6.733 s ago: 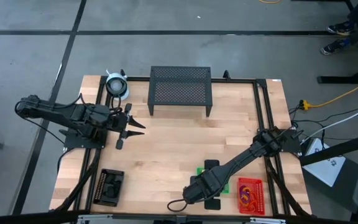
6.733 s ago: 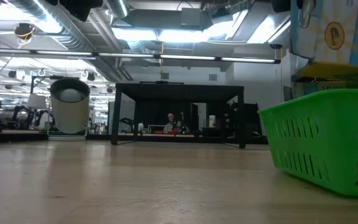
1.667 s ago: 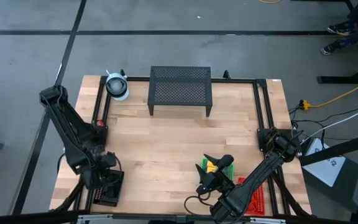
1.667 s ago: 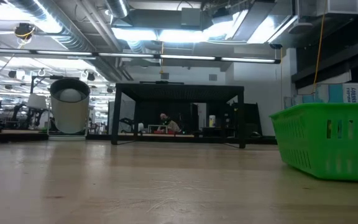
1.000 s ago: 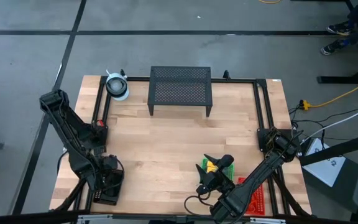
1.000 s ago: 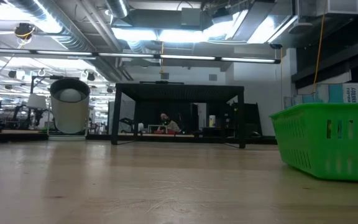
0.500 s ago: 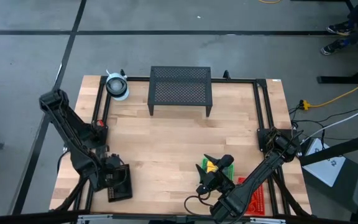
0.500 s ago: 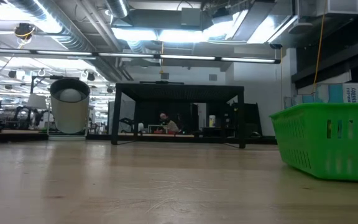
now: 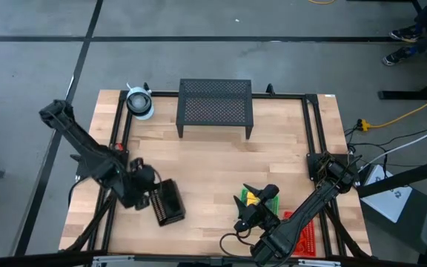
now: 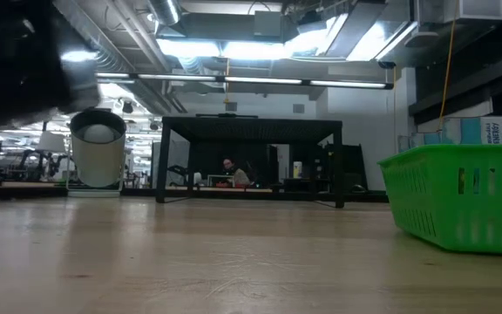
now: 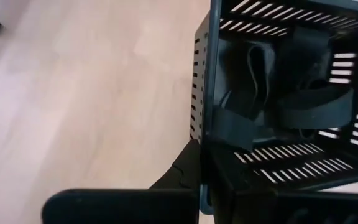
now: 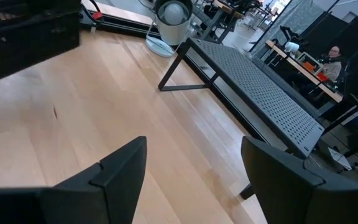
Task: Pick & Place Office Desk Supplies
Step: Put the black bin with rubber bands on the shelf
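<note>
Left gripper clamped on black tray wall, right gripper fingers apart nr green tray

We find no legible text, label, brand or number in any view; the print on the box behind the green tray is too blurred to read.

The red tray lies mostly hidden under the right arm; the black tray's contents are indistinct dark shapes.
</note>
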Controlling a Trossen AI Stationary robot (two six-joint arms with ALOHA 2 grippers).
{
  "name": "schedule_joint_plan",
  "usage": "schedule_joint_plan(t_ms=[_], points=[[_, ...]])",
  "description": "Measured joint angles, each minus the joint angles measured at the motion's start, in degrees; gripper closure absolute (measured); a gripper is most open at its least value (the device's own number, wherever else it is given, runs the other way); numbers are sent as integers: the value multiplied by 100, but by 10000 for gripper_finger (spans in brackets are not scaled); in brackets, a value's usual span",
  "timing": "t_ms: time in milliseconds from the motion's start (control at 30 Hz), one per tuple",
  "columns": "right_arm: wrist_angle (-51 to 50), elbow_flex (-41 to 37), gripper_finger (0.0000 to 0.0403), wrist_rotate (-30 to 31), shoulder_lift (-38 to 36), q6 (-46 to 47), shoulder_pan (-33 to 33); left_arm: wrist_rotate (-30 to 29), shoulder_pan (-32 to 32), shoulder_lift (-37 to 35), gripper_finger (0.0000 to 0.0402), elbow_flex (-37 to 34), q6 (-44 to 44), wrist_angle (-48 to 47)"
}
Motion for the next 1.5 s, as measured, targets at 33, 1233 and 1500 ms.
schedule_joint_plan(t_ms=[33,1233,1500], points=[[0,1,140,0,0,16,0,-6,160,-79,398,18,58,6],[68,0,140,-90,4,58,0,2389,3155,1031,397,61,2601,1659],[111,0,140,-90,4,58,-2,3011,3627,1735,397,59,3238,1858]])
